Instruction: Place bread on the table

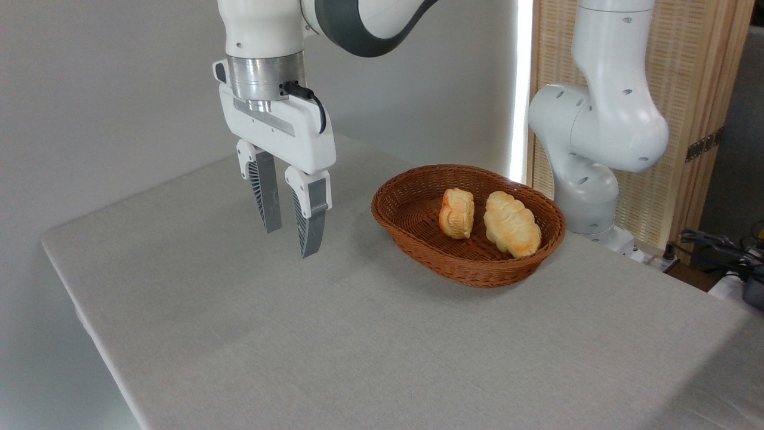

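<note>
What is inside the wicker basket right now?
Two pieces lie in the wicker basket: the small bread on the left and a longer pale loaf beside it. The weave around them is visible.
</note>
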Controlling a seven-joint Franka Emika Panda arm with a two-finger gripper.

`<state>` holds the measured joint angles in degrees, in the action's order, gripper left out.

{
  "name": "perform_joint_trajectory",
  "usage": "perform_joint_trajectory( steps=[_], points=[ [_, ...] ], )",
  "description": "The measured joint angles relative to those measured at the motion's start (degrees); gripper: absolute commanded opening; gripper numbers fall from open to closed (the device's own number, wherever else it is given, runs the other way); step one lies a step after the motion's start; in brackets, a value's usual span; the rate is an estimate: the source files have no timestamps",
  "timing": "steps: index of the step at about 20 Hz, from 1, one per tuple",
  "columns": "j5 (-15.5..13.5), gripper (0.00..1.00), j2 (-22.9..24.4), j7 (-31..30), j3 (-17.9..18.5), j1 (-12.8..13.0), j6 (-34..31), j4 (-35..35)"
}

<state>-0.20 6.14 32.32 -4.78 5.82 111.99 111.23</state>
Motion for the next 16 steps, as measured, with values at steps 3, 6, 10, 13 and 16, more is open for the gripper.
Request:
perform_joint_trajectory(
  steps=[3,6,10,13,16],
  points=[
    [0.0,1.0,0.0,0.0,-1.2,-1.0,0.0,0.0],
    [0.0,1.0,-0.1,0.0,-1.6,-1.0,-0.1,0.0],
    [0.0,1.0,-0.1,0.0,-1.6,-1.0,-0.1,0.0],
    [0.0,1.0,-0.1,0.0,-1.6,-1.0,-0.1,0.0],
    [0.0,1.0,-0.1,0.0,-1.7,-1.0,-0.1,0.0]
  ],
)
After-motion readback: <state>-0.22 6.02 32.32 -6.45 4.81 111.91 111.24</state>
